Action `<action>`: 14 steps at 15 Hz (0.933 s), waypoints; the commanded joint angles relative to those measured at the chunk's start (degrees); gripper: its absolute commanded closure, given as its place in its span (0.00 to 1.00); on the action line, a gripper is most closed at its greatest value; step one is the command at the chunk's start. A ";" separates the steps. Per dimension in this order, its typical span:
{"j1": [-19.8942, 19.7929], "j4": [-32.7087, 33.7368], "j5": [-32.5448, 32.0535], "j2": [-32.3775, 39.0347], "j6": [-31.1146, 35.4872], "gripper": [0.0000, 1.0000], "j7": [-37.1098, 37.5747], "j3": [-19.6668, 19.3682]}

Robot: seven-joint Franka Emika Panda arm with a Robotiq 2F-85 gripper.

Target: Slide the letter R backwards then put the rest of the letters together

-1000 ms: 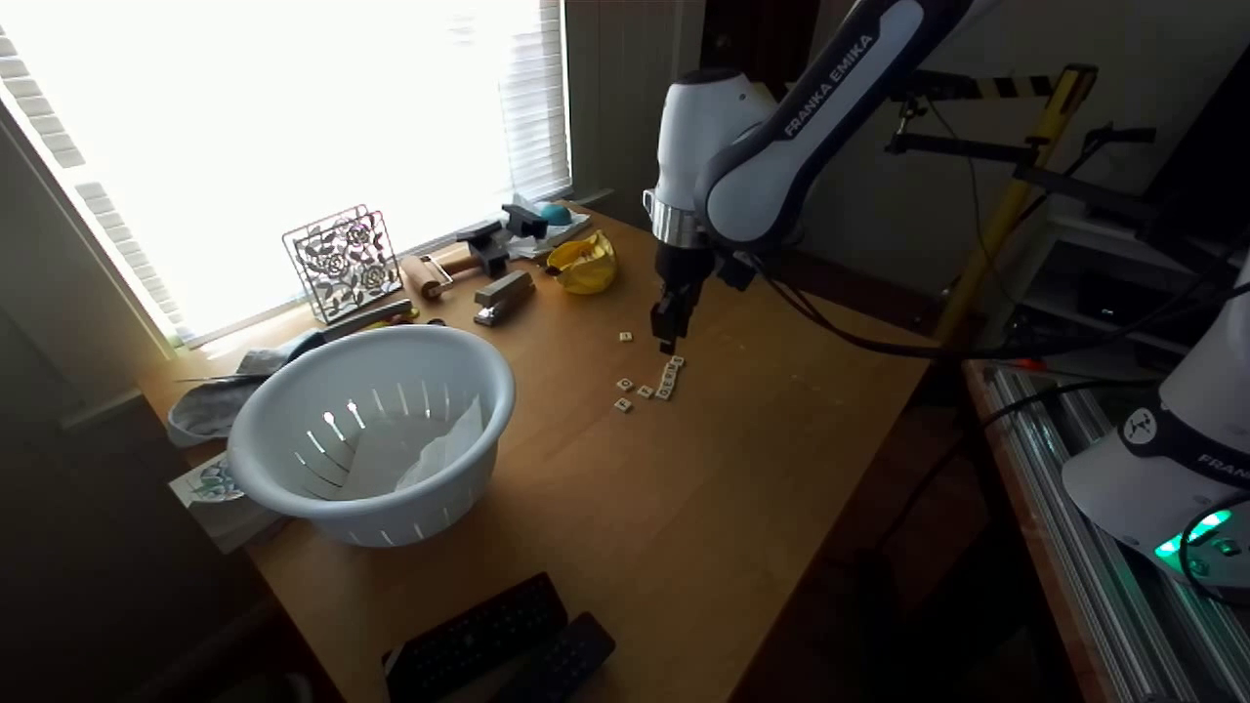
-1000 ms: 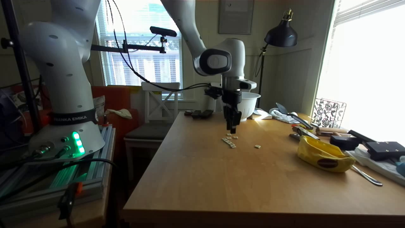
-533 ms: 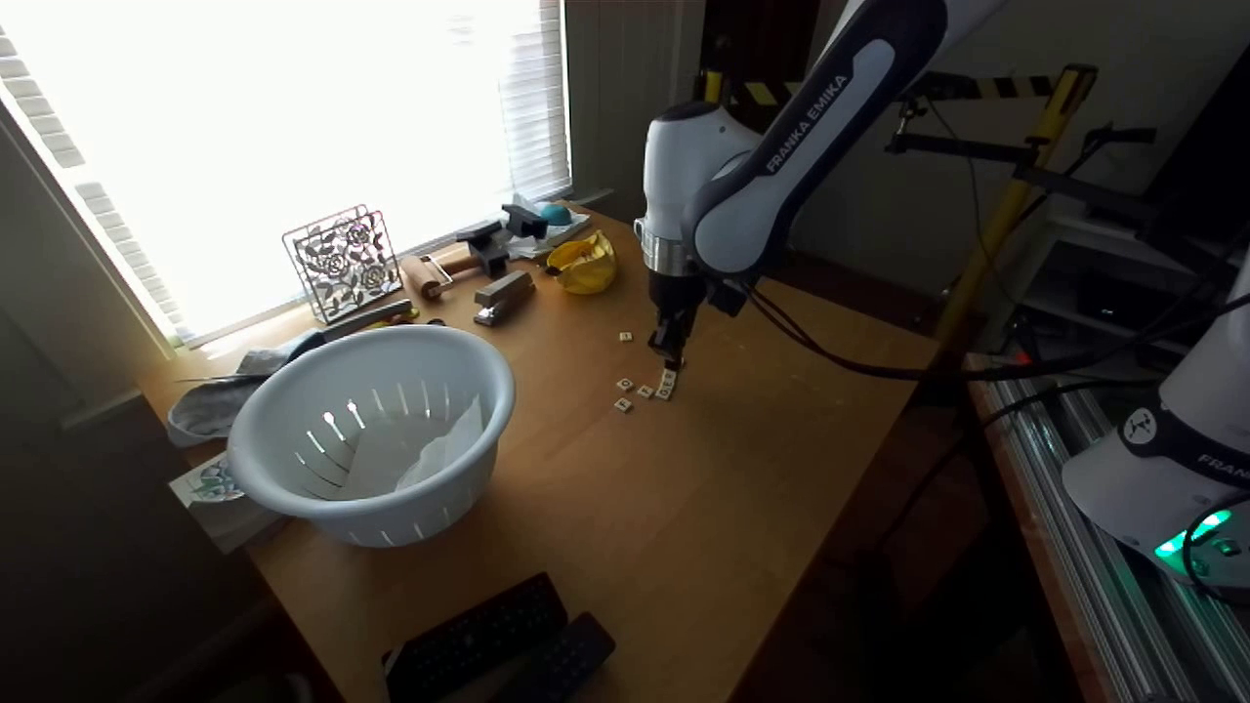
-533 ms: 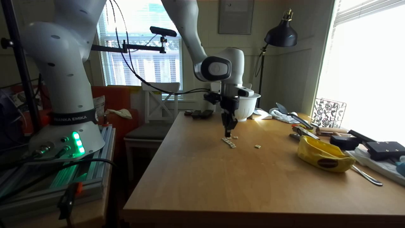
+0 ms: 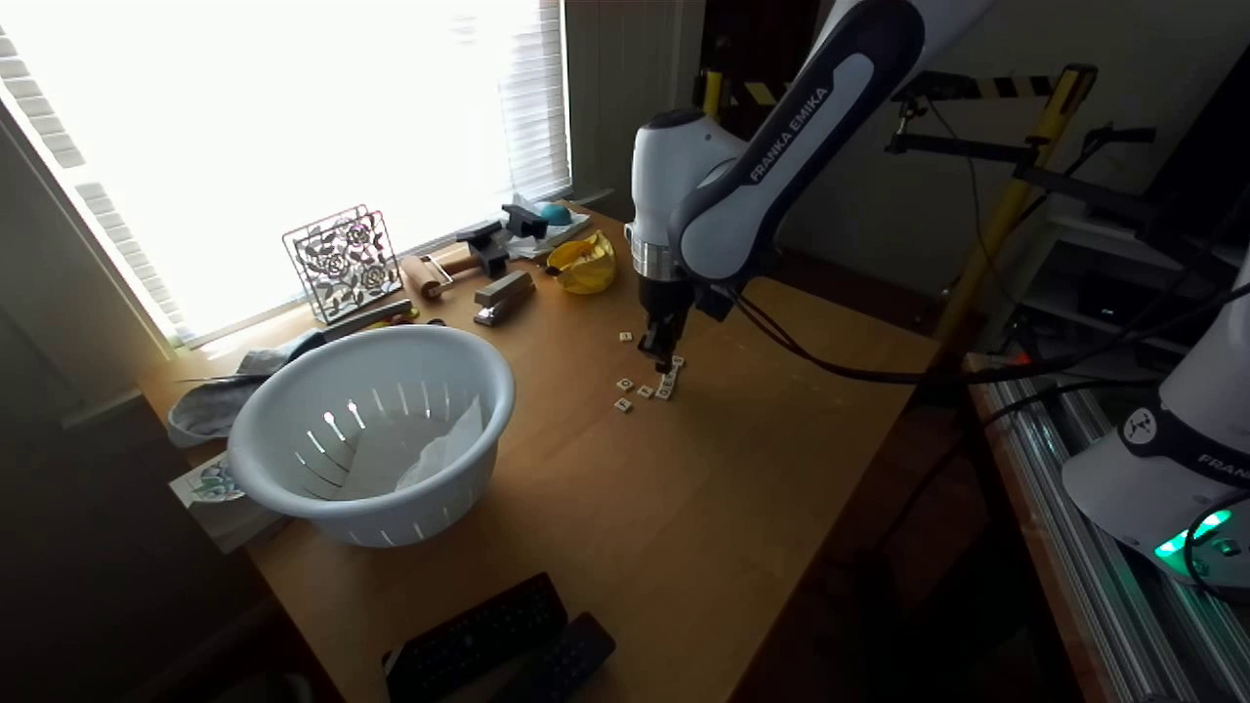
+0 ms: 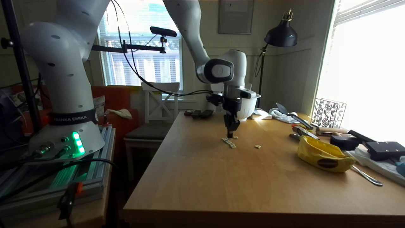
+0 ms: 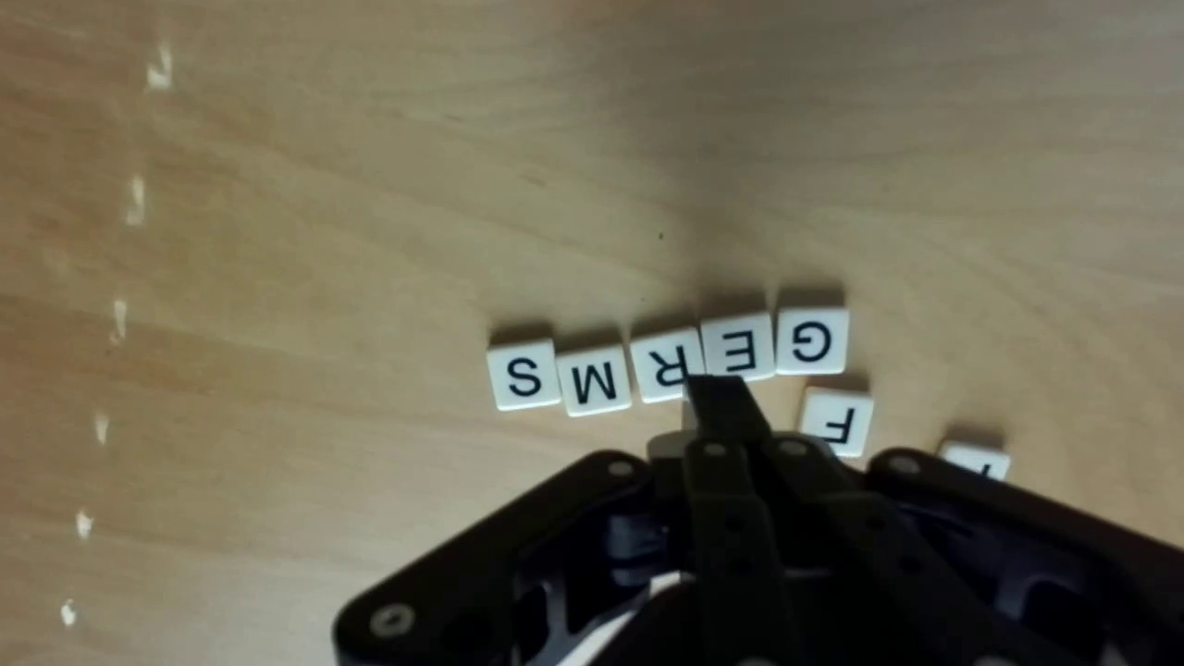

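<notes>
The R tile (image 7: 659, 365) lies flat on the wooden counter (image 6: 221, 180), third in a slightly crooked row of five. In the wrist view it is hemmed in closely by the M tile (image 7: 594, 380) on one side and the E tile (image 7: 738, 345) on the other; the S tile (image 7: 524, 375) and the G tile (image 7: 812, 340) make the ends. The tool (image 7: 717, 398) points down at the row, jaws drawn together with nothing between them, its tip covering a corner of R in that view; whether it touches the tile, I cannot tell. The F tile (image 7: 837, 421) lies near G, and beyond it a further tile (image 7: 974, 459), its letter partly hidden by the tool. In an exterior view, the O tile (image 5: 625, 384) lies near these two, and a lone tile (image 5: 626, 336), too small to read, sits apart.

Around them, a white slotted colander (image 5: 430, 508) with a white sheet (image 5: 444, 444) inside stands clear of the tiles. Towards the window are a stapler (image 5: 504, 293), a yellow banana-shaped pouch (image 5: 586, 273) and an upright rose-patterned metal holder (image 5: 344, 262). Two dark remote controls (image 5: 479, 635) lie well away, beyond the colander. Black cables (image 5: 840, 361) trail from the arm, above the counter.
</notes>
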 commanded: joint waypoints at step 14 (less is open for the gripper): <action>-0.60 2.56 -0.72 2.26 -2.54 1.00 1.01 -0.17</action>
